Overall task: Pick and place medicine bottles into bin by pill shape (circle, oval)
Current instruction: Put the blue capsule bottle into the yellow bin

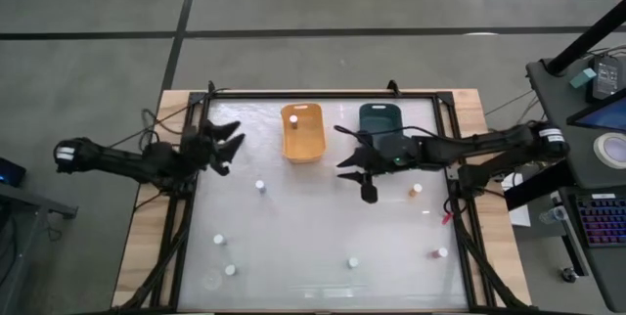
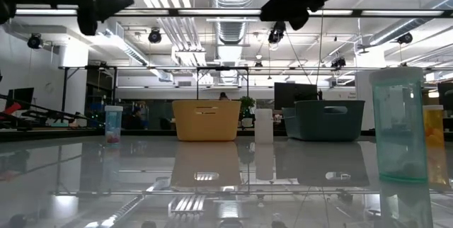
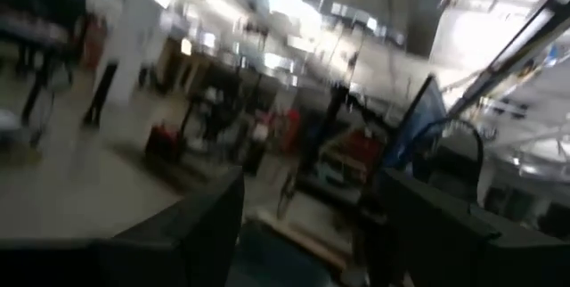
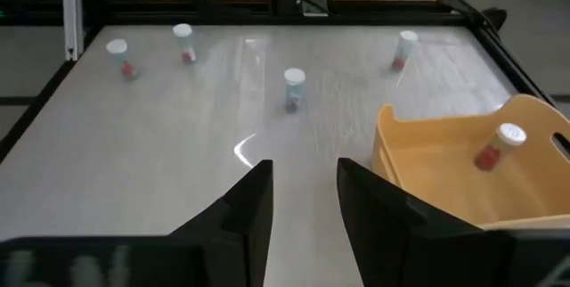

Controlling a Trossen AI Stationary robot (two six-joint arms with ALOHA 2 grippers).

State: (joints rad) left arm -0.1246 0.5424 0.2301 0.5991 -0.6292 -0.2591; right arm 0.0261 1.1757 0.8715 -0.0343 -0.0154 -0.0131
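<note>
Several small white-capped medicine bottles stand upright on the glossy white table [image 1: 323, 227], among them one [image 1: 260, 186] left of centre, an orange one [image 1: 416, 190] at the right and one [image 1: 352, 262] near the front. One bottle [image 4: 495, 147] lies in the orange bin [image 1: 303, 131]. The teal bin [image 1: 380, 117] stands beside it. My right gripper [image 1: 354, 173] is open and empty above the table just in front of the teal bin; its fingers also show in the right wrist view [image 4: 305, 189]. My left gripper [image 1: 223, 146] is open and empty above the table's far left.
More bottles stand at the near left [image 1: 231, 270] and near right [image 1: 441, 252]. A black frame [image 1: 323, 95] runs around the table. A desk with a keyboard [image 1: 599, 219] stands beyond the right edge.
</note>
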